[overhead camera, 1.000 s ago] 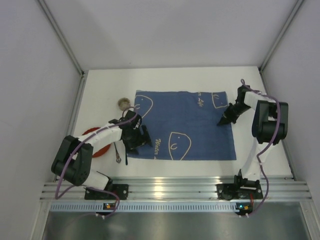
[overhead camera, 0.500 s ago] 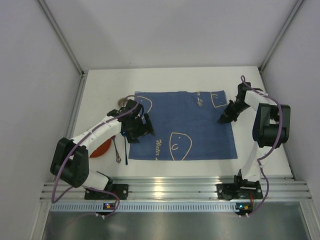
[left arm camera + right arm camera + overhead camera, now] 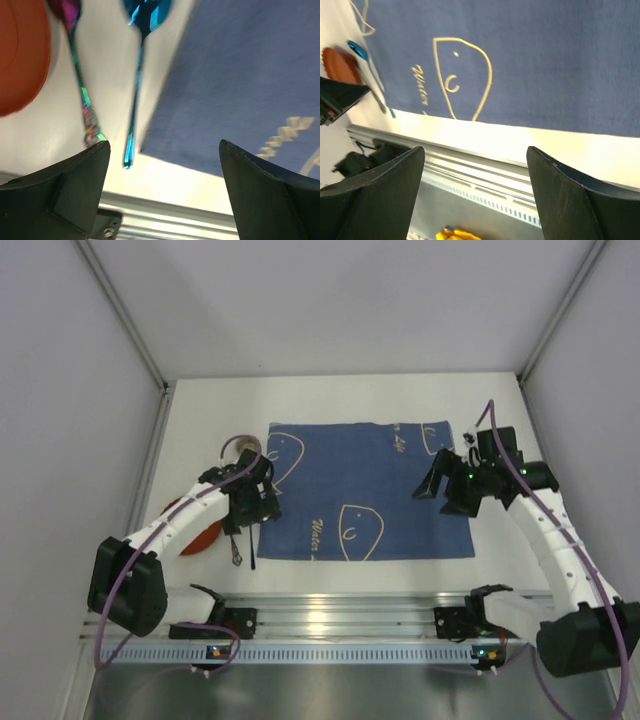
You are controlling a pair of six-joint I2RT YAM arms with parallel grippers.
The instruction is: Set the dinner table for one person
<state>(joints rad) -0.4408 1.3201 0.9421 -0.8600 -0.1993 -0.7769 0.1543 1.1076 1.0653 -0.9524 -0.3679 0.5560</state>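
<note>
Desk (image 3: pixel 350 400): white, fills booth floor, my arm bases at its near edge. Blue placemat (image 3: pixel 360 480) flat at desk middle, pale line drawings on it. Orange plate (image 3: pixel 203 538) toward desk's left edge, partly under my left arm. My left end effector (image 3: pixel 164 145) over placemat's near-left corner, fingers spread wide, nothing held. My right end effector (image 3: pixel 475 148) over placemat's right side, fingers wide apart too, empty. Blue spoon (image 3: pixel 137 85) and iridescent utensil (image 3: pixel 82 90) side by side on desk between plate and placemat. Small round brownish thing (image 3: pixel 240 445) near placemat's far-left corner.
</note>
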